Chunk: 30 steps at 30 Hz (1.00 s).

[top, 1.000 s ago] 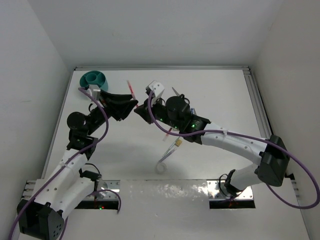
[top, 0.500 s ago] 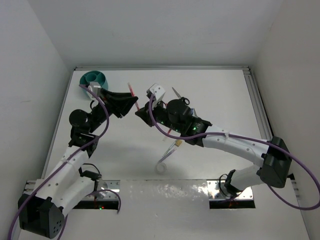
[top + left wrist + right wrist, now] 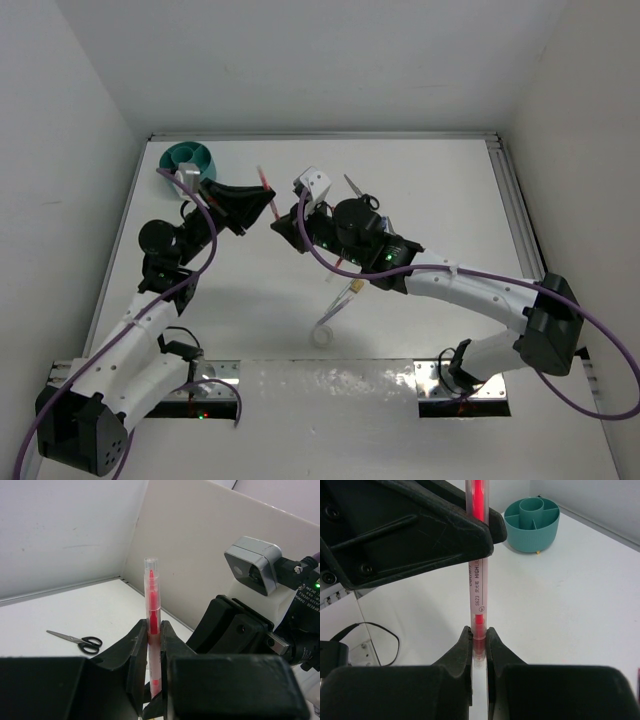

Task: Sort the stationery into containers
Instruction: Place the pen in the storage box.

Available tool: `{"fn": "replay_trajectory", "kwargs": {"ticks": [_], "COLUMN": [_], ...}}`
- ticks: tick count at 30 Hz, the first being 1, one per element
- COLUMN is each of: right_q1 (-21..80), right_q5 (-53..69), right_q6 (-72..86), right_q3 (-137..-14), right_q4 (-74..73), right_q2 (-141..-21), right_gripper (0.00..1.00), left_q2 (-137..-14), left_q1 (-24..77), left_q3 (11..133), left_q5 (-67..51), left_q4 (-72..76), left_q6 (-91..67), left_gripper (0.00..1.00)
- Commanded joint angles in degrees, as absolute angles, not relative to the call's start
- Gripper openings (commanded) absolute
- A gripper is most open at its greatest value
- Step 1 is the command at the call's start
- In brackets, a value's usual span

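A red pen (image 3: 477,580) with a clear barrel hangs in the air between my two grippers. My right gripper (image 3: 479,640) is shut on its lower end. My left gripper (image 3: 152,645) is shut on its middle, and the capped tip (image 3: 151,567) sticks out beyond the fingers. In the top view the pen (image 3: 266,186) shows where the left gripper (image 3: 262,206) and the right gripper (image 3: 281,222) meet, above the table's middle back. The teal organiser cup (image 3: 190,156) stands at the far left corner, its compartments showing in the right wrist view (image 3: 531,517).
Black-handled scissors (image 3: 356,190) lie behind the right arm and also show on the table (image 3: 80,640) in the left wrist view. A white tape ring (image 3: 322,335) and a few thin pens (image 3: 338,300) lie near the front centre. White walls close in the table on three sides.
My left gripper has closed its jaws on the red pen, which the right gripper was holding before. Both arms have barely shifted.
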<state>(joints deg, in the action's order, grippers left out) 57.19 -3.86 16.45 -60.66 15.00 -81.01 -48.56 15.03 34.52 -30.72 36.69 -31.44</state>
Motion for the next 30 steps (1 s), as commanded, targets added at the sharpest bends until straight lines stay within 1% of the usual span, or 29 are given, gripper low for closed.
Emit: {"fn": "replay_trajectory", "kwargs": {"ticks": [1, 3, 4, 5, 6, 9, 11, 13, 14, 15, 17, 23, 24, 25, 26, 27, 28, 30], "right_q1": [57.7, 57.7, 57.7, 57.7, 57.7, 57.7, 57.7, 57.7, 57.7, 57.7, 57.7, 57.7, 57.7, 57.7, 57.7, 57.7, 57.7, 57.7], "right_q5": [-3.9, -4.0, -3.9, -3.8, -3.8, -3.8, -3.8, -3.8, -3.6, -3.5, -3.4, -3.0, -2.8, -2.7, -2.8, -3.3, -3.3, -4.5], "right_q6": [16.2, 16.0, 16.1, 16.0, 15.9, 15.8, 15.9, 15.8, 15.7, 16.0, 16.3, 16.3, 16.3, 16.3, 16.3, 16.2, 16.1, 16.1], "right_q3": [-61.2, -61.3, -61.4, -61.6, -61.7, -62.0, -62.0, -62.1, -62.1, -62.1, -62.1, -61.3, -61.3, -61.3, -61.4, -61.6, -61.5, -61.3], "right_q4": [17.8, 17.7, 17.6, 17.6, 17.6, 17.7, 17.6, 17.6, 17.5, 17.6, 17.7, 18.3, 18.1, 17.7, 17.4, 16.8, 16.4, 16.1], "right_q2": [-80.6, -80.9, -80.9, -80.9, -80.9, -81.0, -81.0, -81.1, -81.2, -81.3, -81.6, -82.0, -82.2, -82.4, -82.5, -82.8, -82.9, -82.7], "right_gripper": [0.0, 0.0, 0.0, 0.0, 0.0, 0.0, 0.0, 0.0, 0.0, 0.0, 0.0, 0.0, 0.08, 0.19, 0.33, 0.56, 0.66, 0.76], "left_q2": [-48.5, -48.4, -48.4, -48.5, -48.4, -48.5, -48.4, -48.3, -48.3, -48.3, -48.1, -47.4, -47.2, -46.9, -46.8, -46.4, -46.1, -45.8], "left_q1": [15.3, 15.4, 15.3, 15.4, 15.3, 15.4, 15.4, 15.4, 15.4, 15.5, 15.4, 15.4, 15.5, 15.4, 15.4, 15.3, 15.3, 14.8], "left_q3": [35.9, 35.9, 35.9, 35.9, 35.8, 35.8, 35.9, 35.7, 35.6, 35.6, 35.5, 35.5, 35.5, 35.5, 35.5, 35.6, 35.7, 36.2], "left_q5": [-31.3, -31.3, -31.4, -31.4, -31.4, -31.2, -31.2, -31.0, -31.0, -30.9, -30.5, -30.1, -30.1, -30.2, -30.1, -30.1, -29.5, -27.4], "left_q4": [39.2, 38.8, 38.6, 38.5, 38.5, 38.3, 38.1, 38.0, 38.1, 38.1, 37.8, 36.6, 36.0, 35.6, 35.2, 34.5, 33.8, 31.6], "left_q6": [-31.9, -31.9, -32.0, -32.2, -32.3, -32.4, -32.3, -32.2, -32.2, -32.1, -31.9, -30.1, -29.5, -28.5, -27.6, -25.1, -23.2, -17.2], "left_gripper": [0.07, 0.12, 0.17, 0.19, 0.24, 0.28, 0.26, 0.19, 0.16, 0.09, 0.0, 0.0, 0.0, 0.0, 0.0, 0.0, 0.0, 0.0]}}
